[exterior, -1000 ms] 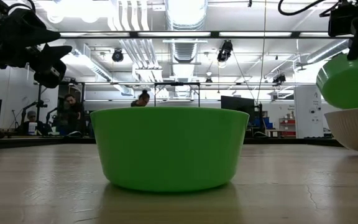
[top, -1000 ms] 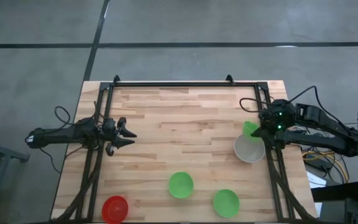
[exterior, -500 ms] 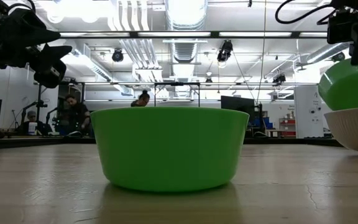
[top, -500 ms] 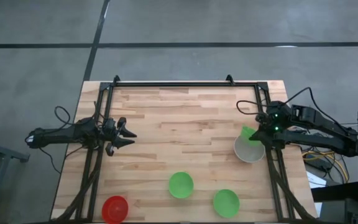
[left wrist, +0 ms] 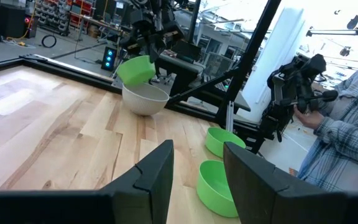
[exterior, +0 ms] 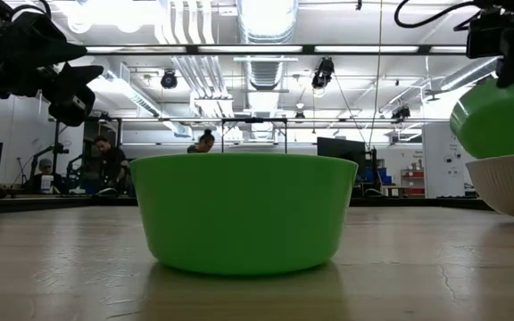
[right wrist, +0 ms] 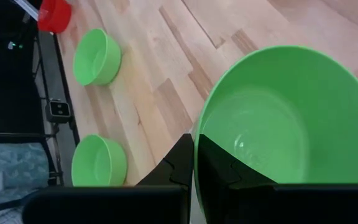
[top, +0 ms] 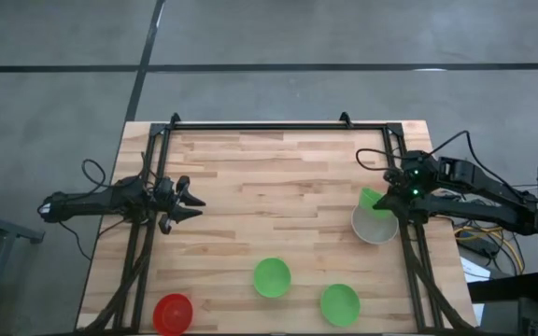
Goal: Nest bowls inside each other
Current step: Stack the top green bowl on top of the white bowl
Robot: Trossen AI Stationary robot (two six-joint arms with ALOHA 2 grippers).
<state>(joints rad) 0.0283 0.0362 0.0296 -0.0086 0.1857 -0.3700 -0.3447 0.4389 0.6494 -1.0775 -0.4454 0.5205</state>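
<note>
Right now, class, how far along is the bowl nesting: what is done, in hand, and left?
Done: nothing nested yet. In hand: the right gripper holds a green bowl tilted just over the white bowl. Left: two green bowls and the red bowl sit apart. The left gripper waits open.

A: What carries everything here?

B: A light wooden tabletop [top: 269,187] of butcher-block planks, with a dark metal frame [top: 278,125] along its far edge and down both sides.

A: And what sits right on it?

B: A pale bowl [top: 375,225] at the right side. Two green bowls [top: 272,277] [top: 340,303] stand near each other toward the near edge, right of the middle. A red bowl [top: 173,313] rests at the near left corner, well apart from them.
</note>
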